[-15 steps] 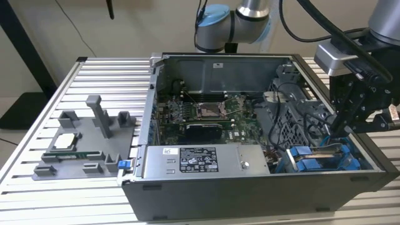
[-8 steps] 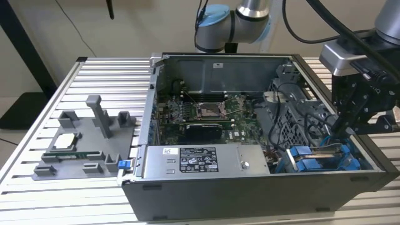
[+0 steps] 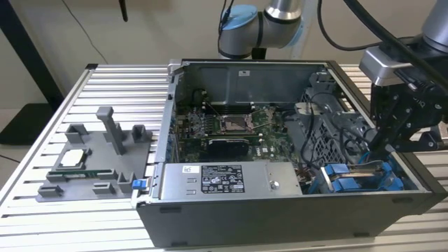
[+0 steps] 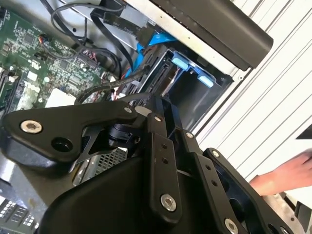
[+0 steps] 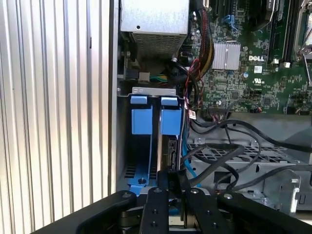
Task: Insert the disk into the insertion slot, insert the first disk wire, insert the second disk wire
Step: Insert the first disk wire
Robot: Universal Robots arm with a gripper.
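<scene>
We see the disk (image 5: 171, 148) on edge in the insertion slot (image 5: 129, 170), in the near corner of the case at the exterior view's right. It is directly ahead of the gripper (image 5: 170, 187), with its long axis pointing away from it. The gripper is closed.

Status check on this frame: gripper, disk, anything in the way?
Gripper low over the insertion slot. Disk on edge inside it. Loose black cables crowd alongside.
</scene>
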